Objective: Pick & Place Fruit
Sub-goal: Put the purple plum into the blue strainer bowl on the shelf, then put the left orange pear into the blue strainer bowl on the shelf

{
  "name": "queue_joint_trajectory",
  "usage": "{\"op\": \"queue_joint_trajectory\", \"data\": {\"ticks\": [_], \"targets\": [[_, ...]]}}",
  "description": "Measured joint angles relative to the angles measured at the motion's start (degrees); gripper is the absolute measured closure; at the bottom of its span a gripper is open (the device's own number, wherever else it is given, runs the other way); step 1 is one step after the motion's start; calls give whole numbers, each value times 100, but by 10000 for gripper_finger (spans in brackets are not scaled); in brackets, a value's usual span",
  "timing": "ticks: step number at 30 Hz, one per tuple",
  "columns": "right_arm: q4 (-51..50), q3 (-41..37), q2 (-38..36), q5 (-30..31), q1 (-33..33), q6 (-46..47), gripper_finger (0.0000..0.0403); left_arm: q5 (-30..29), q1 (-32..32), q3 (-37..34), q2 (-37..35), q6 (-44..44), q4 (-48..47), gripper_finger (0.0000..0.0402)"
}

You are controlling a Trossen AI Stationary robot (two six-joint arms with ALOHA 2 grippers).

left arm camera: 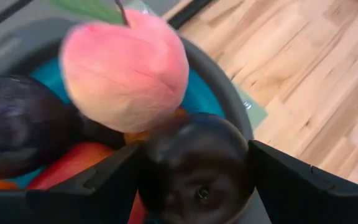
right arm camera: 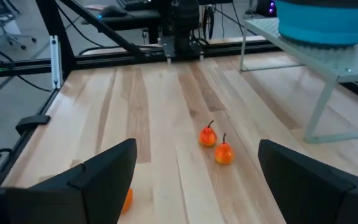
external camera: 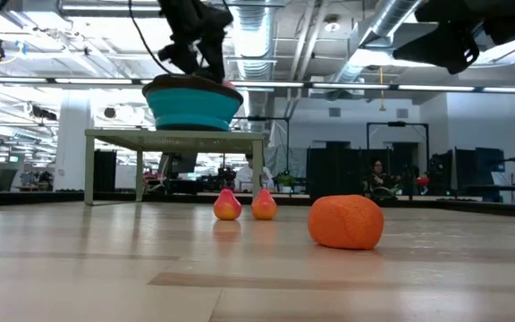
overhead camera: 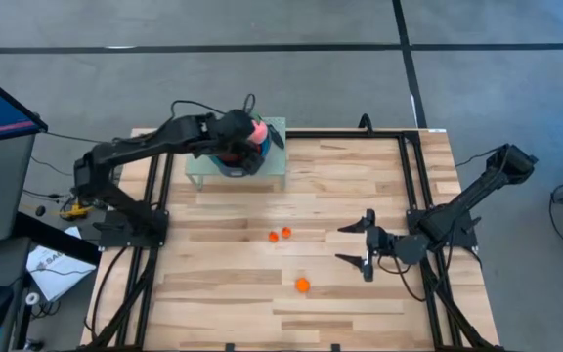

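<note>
We see the left gripper (overhead camera: 235,147) at the upper centre of the high view, over the blue bowl (external camera: 192,105) on its small stand (overhead camera: 272,168), its jaws closed on a dark purple plum (left arm camera: 194,168). Just beside the plum lies the pink peach (left arm camera: 124,70), leaf end toward the frame's top. The right gripper (overhead camera: 365,246) hovers wide open and empty at right of centre, near two small orange pear-shaped fruits (right arm camera: 216,144) standing stem-up and a round orange (external camera: 346,221).

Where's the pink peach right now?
The pink peach sits atop the other fruit in the blue bowl on the small raised stand at the table's far left, right beside the left gripper, which closes around a dark plum.
</note>
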Motion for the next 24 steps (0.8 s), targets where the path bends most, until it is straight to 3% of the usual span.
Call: {"op": "queue_joint_trajectory", "data": {"ticks": [9, 24], "targets": [[118, 0, 1, -19, 63, -115, 72, -85, 7, 7, 312, 16, 6, 121], [170, 0, 1, -21, 52, -128, 72, -86, 27, -4, -150, 20, 16, 42]]}}
